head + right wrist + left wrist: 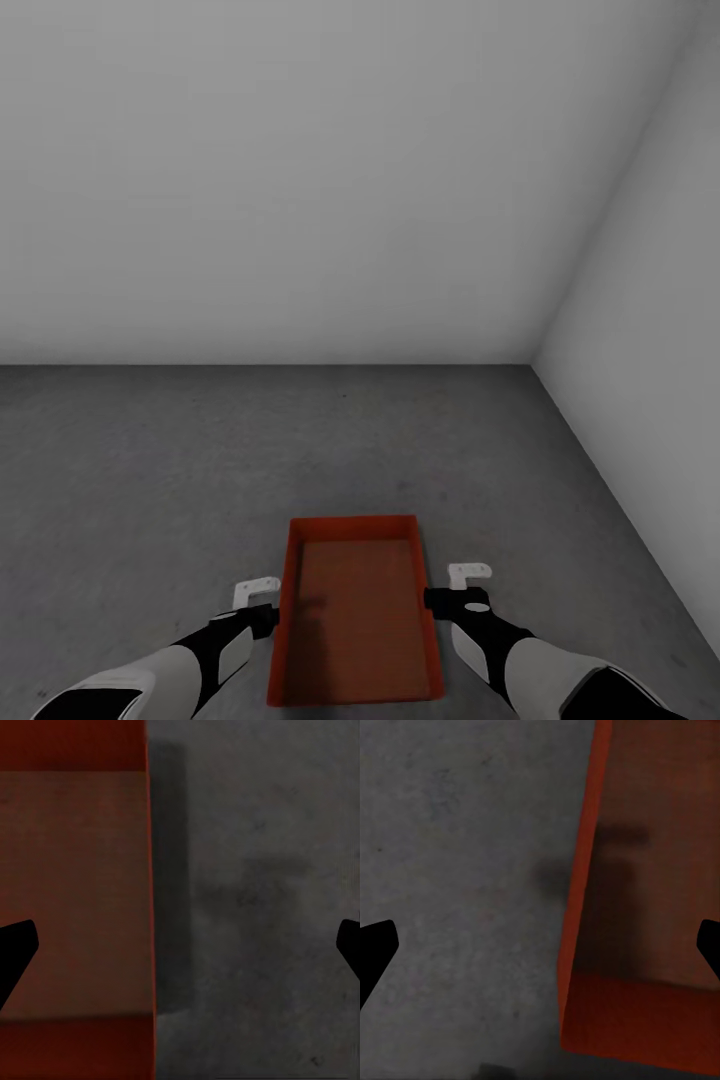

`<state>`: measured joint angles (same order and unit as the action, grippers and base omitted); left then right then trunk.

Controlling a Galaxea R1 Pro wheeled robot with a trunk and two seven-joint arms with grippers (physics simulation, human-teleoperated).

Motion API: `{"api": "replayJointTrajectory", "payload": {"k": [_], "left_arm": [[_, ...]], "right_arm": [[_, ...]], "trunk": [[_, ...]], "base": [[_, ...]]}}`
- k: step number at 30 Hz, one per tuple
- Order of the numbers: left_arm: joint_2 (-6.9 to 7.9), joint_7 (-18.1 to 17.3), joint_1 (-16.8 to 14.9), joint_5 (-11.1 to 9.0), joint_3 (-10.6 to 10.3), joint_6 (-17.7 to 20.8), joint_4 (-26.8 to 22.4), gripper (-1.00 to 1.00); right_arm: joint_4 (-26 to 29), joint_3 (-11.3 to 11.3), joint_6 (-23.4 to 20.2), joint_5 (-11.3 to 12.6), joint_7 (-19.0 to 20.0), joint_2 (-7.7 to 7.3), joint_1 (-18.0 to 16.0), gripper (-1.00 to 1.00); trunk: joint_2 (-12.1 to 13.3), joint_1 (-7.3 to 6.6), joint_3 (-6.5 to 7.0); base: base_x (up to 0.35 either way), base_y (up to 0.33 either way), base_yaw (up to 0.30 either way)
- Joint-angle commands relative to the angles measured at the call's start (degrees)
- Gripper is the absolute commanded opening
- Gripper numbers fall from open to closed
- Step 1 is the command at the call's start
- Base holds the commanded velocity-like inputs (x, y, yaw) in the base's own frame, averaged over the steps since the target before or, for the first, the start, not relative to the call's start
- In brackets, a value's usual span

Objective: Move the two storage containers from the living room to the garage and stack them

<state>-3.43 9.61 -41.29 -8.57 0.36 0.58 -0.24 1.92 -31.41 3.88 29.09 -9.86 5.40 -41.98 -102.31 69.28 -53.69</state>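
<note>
Grey floor (150, 470) (open ahead), container (355, 620) between spread left gripper (255, 592), right gripper (468, 575)

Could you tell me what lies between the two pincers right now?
In the head view, the orange bin sits on the grey floor between the left pincer and right pincer.

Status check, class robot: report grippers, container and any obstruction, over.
Left gripper open, right gripper open, flanking container. Container empty on the grey floor. Nothing blocking ahead.
</note>
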Motion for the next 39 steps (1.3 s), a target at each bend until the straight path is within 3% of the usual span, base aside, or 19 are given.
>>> {"api": "replayJointTrajectory", "payload": {"k": [1, 15, 19, 26, 39], "left_arm": [[-0.01, 0.14, -0.02, -0.44, -0.01, 0.1, -0.03, 1.0], [-0.07, 0.13, -0.02, -0.48, -0.01, 0.47, 0.06, 1.0], [-0.22, 0.09, 0.15, -0.48, -0.01, 0.48, 0.06, 1.0], [-0.34, -0.02, 2.58, -0.48, -0.01, 0.42, 0.06, 1.0], [-0.26, -0.03, 4.15, -0.47, -0.01, 0.35, 0.06, 1.0]], "right_arm": [[-0.62, -0.51, 0.35, 0.57, -0.16, 0.0, -0.03, 1.0], [-3.42, -0.58, 0.8, 0.52, 0.11, 0.3, 0.35, 1.0], [-3.66, -0.66, 0.96, 0.02, -0.09, 0.94, 5.33, 1.0], [-3.68, -0.67, 1.03, -0.15, 0.02, 1.18, 9.89, 1.0], [-3.74, -0.66, 1.04, -0.08, 0.02, 1.19, 10.78, 1.0]], "trunk": [[-0.02, -0.01, -0.04], [-0.02, -0.01, -0.04], [-0.02, -0.01, -0.04], [-0.02, -0.01, -0.04], [-0.02, -0.01, -0.04]], "base": [[0.0, 0.0, 0.0], [0.0, 0.0, 0.0], [0.0, 0.0, 0.0], [-0.007, 0.0, 0.0], [-0.21, 0.0, 0.0]]}}
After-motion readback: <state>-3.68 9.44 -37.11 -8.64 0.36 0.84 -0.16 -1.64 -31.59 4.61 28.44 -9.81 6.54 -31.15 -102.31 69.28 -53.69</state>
